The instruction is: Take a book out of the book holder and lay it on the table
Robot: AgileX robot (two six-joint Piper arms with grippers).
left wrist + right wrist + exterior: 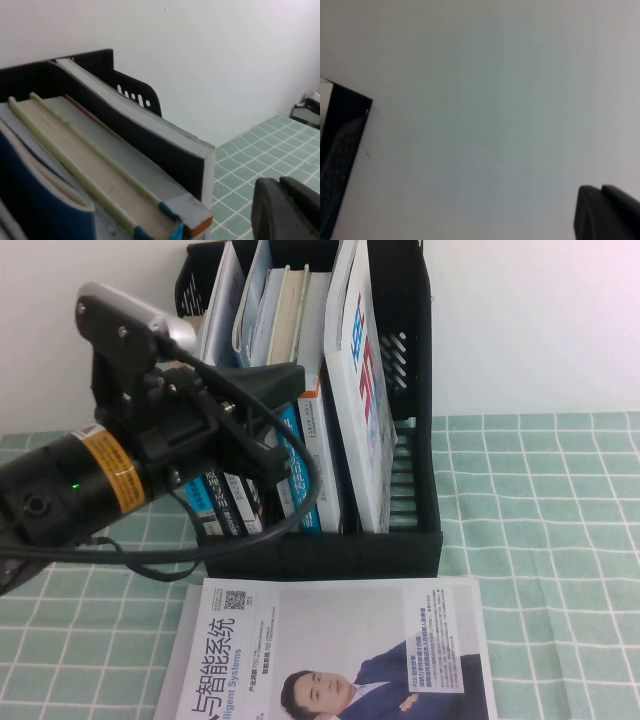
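While the left arm fills the left side of the high view, its left gripper [262, 412] sits up against the front of the book holder [415, 540], at the spines in the left-hand slots; whether its fingers are apart or closed cannot be told (arm body blocks them, and the wrist cam does not settle it).

Inventory, L to R:
- Arm, qty 1 visible: black w/ orange label, covers lower-left part of rack and several spines.
- Book holder, qty 1: tall black slatted rack, standing on the table [560, 500], back near a white wall [530, 320].
- Thicker books [290, 320], approx 4–5 upright in left and middle slots (exact count unclear, arm in the way); blue and orange spines [310, 455] show low down. Left wrist view shows their top edges [95, 170] close up, packed side by side.
- The book [365, 390], qty 1: large thin white cover w/ red and blue letters, upright in the right-hand slot, leaning slightly, just right of the thick books. Not touched by either gripper.
- White magazine [340, 650], qty 1: picturing a man in a suit, lying flat on the cloth just in front of the rack.
- Right gripper [607, 212]: not in high view; its wrist cam faces the wall, w/ a rack edge [342, 150] at one side. Finger state cannot be told.
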